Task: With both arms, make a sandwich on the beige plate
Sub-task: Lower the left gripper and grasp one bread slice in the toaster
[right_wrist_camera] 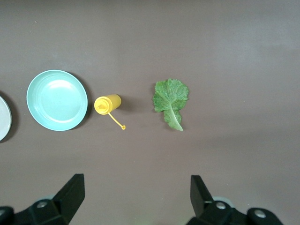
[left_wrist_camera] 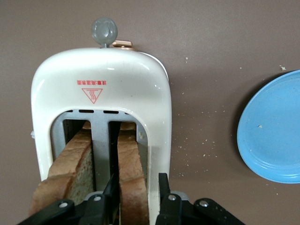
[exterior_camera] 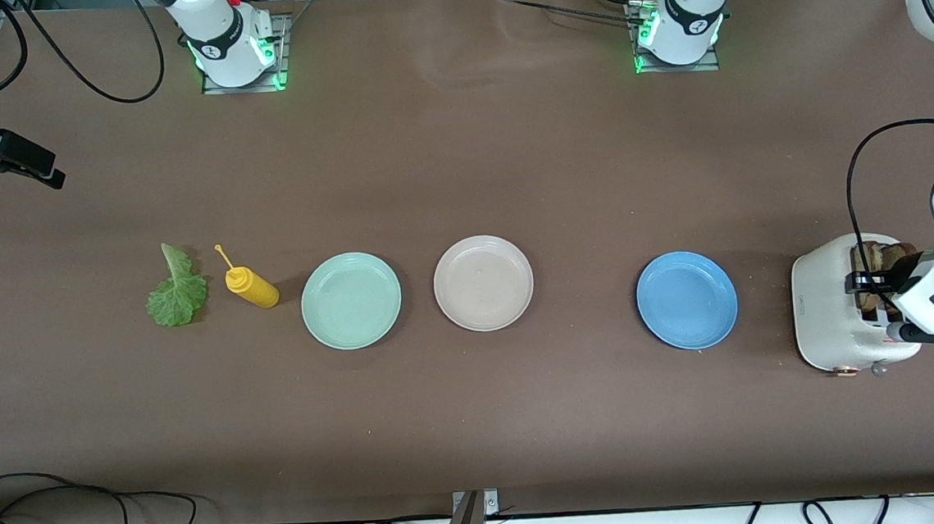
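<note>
We see the glossy white toaster (exterior_camera: 837, 326) standing nearest the front camera, at the left arm's end of the matte brown table (exterior_camera: 480, 442), its rounded shell smooth and shiny. Two brown, grainy bread slices (left_wrist_camera: 70, 161) with darker crusts stand upright in its two slots. The left gripper (left_wrist_camera: 137, 190) is down at the toaster top, its black fingers (left_wrist_camera: 163, 183) set closely on either side of one slice (left_wrist_camera: 131, 173), touching or nearly so; we cannot tell whether they press it.

A little farther from the camera lies a row of round, shallow, smooth plates: the blue plate (exterior_camera: 687, 300) near the toaster, the beige plate (exterior_camera: 483, 282) with its raised rim and bare in the middle, and the mint plate (exterior_camera: 350, 300) beside it. Toward the right arm's end come the yellow squeeze bottle (exterior_camera: 251, 285), standing upright with its thin nozzle, and the ruffled, veined green lettuce leaf (exterior_camera: 176, 289), flat on the table.

The right gripper (right_wrist_camera: 136, 194) waits high over the table at its own end, its fingers spread wide and holding nothing.
</note>
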